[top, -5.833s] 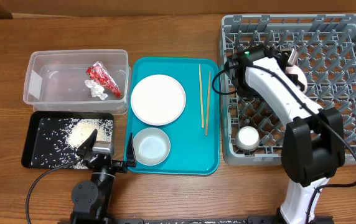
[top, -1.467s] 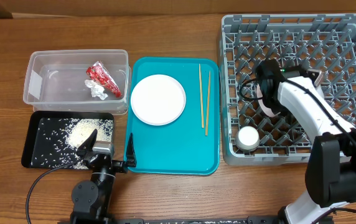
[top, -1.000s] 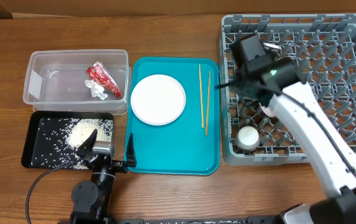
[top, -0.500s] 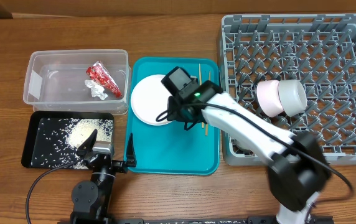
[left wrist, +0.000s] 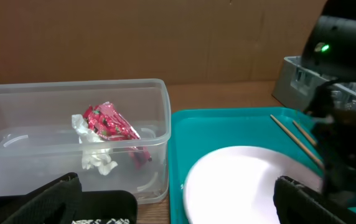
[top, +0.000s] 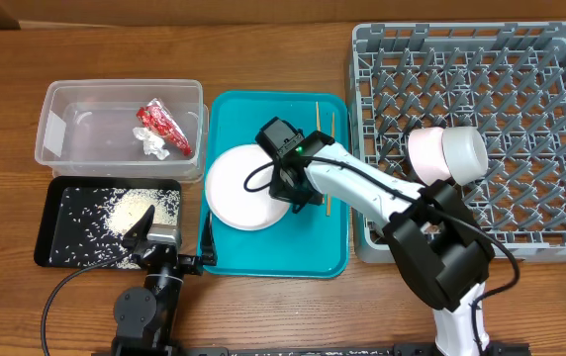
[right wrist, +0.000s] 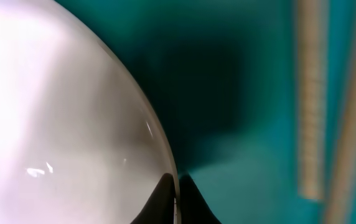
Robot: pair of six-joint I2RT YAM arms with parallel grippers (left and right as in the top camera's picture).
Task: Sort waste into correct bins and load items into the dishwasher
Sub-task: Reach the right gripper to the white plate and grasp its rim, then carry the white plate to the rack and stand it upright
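- The right tool (right wrist: 177, 195) is pinched on the rim of the round pale plate (top: 243, 188). In the right wrist view its two tips sit tight on each side of the thin edge.
- From above, the plate is over the big teal plastic tray (top: 263, 252). I cannot tell if it is lifted a little.
- The tool grips the plate at its 3 o'clock edge, so nearly the whole plate lies at 9 o'clock from the tool.
- The large square grey plastic dish rack (top: 520, 79) is at 3 o'clock from the plate, on the far side of the tool. I think the plate has to go that way, across the tray and over the rack's near wall.
- The thin wooden chopsticks (top: 318, 119) lie just beside the tool at 3 o'clock. Their long way runs from 12 to 6 o'clock, so they cross the plate's path. I think the plate should go up first, or it may knock them.
- The plate is round, so it has no long way. I think it must be tipped onto its edge to stand between the pegs.
- The left tool (left wrist: 177, 183) has its fingers wide apart and holds nothing. It sits at about 7 o'clock from the plate, well apart from the rack, so the right arm is the nearer one.
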